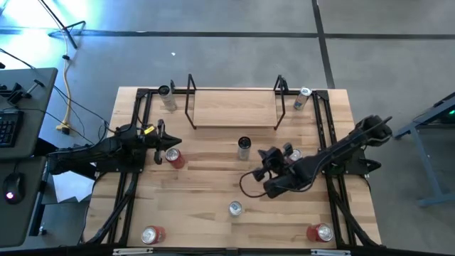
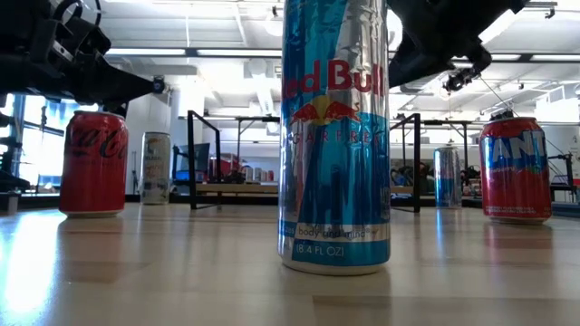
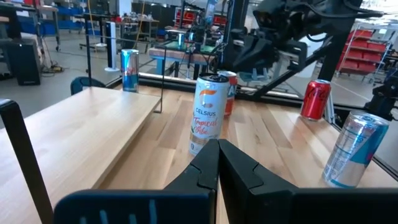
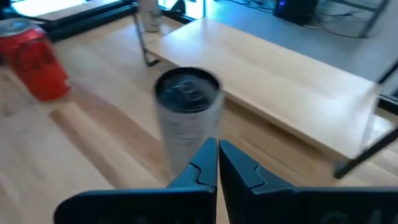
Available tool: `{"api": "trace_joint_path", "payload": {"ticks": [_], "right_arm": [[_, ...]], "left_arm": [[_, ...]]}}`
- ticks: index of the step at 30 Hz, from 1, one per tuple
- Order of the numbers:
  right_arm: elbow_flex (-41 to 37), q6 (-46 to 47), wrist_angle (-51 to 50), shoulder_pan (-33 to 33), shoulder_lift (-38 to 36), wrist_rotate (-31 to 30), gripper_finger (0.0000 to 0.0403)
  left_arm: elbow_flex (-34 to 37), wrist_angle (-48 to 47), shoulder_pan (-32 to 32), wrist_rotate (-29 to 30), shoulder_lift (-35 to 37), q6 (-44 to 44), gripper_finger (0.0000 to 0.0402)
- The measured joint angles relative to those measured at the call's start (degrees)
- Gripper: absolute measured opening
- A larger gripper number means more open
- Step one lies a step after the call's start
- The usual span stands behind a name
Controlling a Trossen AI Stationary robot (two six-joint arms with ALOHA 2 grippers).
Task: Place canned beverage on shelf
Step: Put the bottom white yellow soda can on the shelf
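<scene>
Light-wood shelf (image 1: 234, 108) with black rods, white-and-orange Celsius can (image 3: 208, 122), red cola can (image 2: 93, 163)

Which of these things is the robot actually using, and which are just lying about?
Job, likely: shelf; Celsius can; right gripper, shut, aimed at it.
Lying about: Red Bull can; Coca-Cola can; left gripper, shut, idle.

The wooden table (image 1: 213, 178) is loaded with the shelf (image 1: 233, 108) at its far edge and eight cans scattered around, including a white can (image 1: 244, 147) at its middle.
</scene>
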State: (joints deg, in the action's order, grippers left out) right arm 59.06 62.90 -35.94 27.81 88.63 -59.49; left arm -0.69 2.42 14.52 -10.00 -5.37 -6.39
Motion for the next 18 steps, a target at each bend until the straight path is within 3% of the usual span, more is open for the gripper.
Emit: {"api": "trace_joint_path", "payload": {"ticks": [5, 10, 13, 18], "right_arm": [[-1.2, -6.5, 10.3, 0.8, 1.3, 0.4, 0.0000], [0.2, -10.4, 12.9, 0.9, 3.0, 1.5, 0.0017], [1.7, -12.4, 14.0, 0.8, 4.8, 2.8, 0.0056], [5.1, -12.4, 13.9, 0.9, 8.5, 2.8, 0.0164]], "left_arm": [[0.0, 0.0, 0.0, 0.0, 0.0, 0.0, 0.0000], [0.0, 0.1, 0.0, 0.0, 0.0, 0.1, 0.0000], [0.0, 0.1, 0.0, 0.0, 0.0, 0.0, 0.0000], [0.0, 0.0, 0.0, 0.0, 0.0, 0.0, 0.0000]]}}
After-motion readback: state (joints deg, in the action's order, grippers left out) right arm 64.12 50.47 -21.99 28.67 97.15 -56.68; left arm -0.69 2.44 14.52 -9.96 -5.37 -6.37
